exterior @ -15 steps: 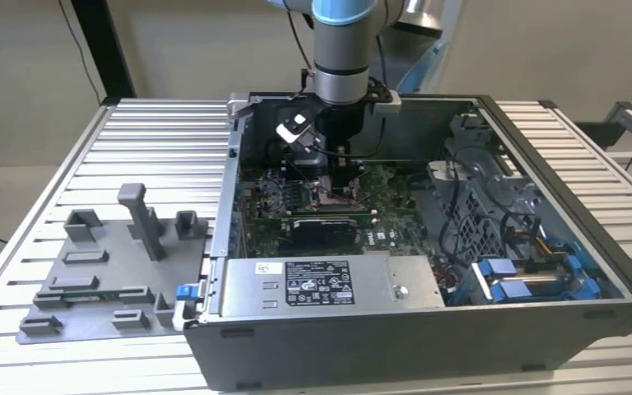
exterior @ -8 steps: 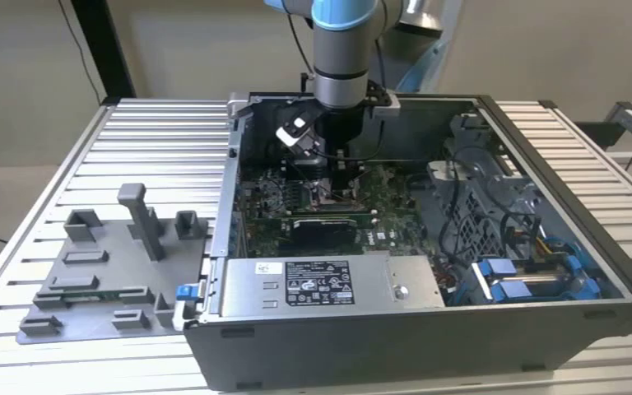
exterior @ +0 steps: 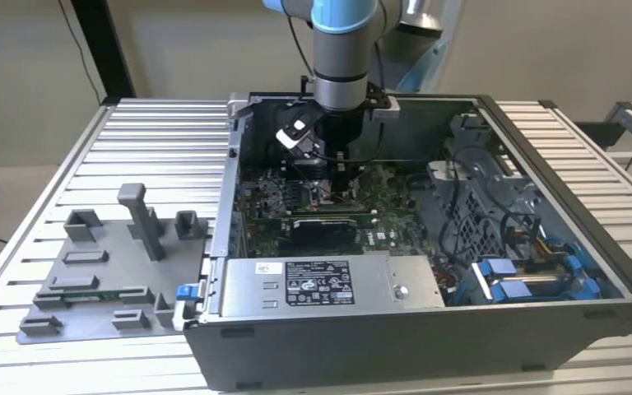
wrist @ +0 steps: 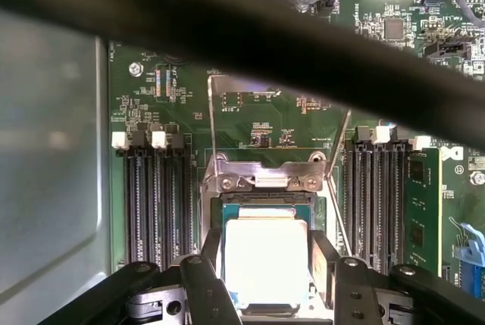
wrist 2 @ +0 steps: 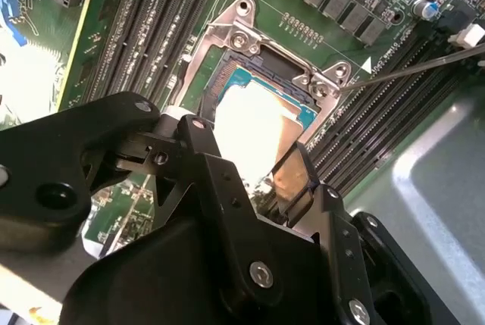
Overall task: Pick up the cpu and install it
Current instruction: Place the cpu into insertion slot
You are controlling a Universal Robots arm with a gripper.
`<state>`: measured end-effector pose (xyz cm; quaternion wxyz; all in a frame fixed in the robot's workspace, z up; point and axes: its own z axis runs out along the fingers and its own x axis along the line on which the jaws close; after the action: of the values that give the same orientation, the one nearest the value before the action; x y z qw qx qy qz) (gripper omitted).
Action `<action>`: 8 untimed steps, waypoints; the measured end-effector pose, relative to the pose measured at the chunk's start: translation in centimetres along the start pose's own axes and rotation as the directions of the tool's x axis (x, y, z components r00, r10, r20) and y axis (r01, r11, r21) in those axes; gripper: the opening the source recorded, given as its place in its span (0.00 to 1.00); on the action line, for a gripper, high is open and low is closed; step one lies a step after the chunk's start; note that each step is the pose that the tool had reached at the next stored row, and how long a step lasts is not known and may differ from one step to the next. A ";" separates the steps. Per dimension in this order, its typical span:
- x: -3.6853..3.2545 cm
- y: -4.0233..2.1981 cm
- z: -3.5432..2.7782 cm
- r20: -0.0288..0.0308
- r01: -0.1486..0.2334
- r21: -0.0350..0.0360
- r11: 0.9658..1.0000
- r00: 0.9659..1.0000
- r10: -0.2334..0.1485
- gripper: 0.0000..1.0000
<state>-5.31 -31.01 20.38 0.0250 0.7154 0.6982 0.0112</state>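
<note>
The cpu [wrist: 265, 257] has the fingers of the claw [wrist: 265, 240] at two opposite edges, though whether they grip it cannot be judged, and is seen at the open socket directly beneath the claw. The socket's metal frame [wrist: 265, 179] is found just beyond the fingertips. Memory slots [wrist: 155, 196] are seen on either side. In the exterior view the claw [exterior: 341, 191] is seen inside the computer case [exterior: 579, 247].

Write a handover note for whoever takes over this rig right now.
Gripper: down inside the open dark grey computer case, straddling the cpu, a small square chip with pale silvery top; grip cannot be judged.
Cpu: lies within the metal-framed motherboard socket.
Done: chip brought to socket.
Left: seating and release of chip unconfirmed; socket's thin metal lever stands unlatched.
</note>
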 end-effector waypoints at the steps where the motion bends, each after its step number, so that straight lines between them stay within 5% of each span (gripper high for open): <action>1: -0.03 0.00 0.03 0.000 0.000 0.000 1.000 1.000 0.000 0.00; 8: -0.14 -0.01 0.24 0.000 0.000 0.000 1.000 1.000 0.000 0.00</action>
<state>-5.31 -31.15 20.14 0.0250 0.7154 0.6982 0.0112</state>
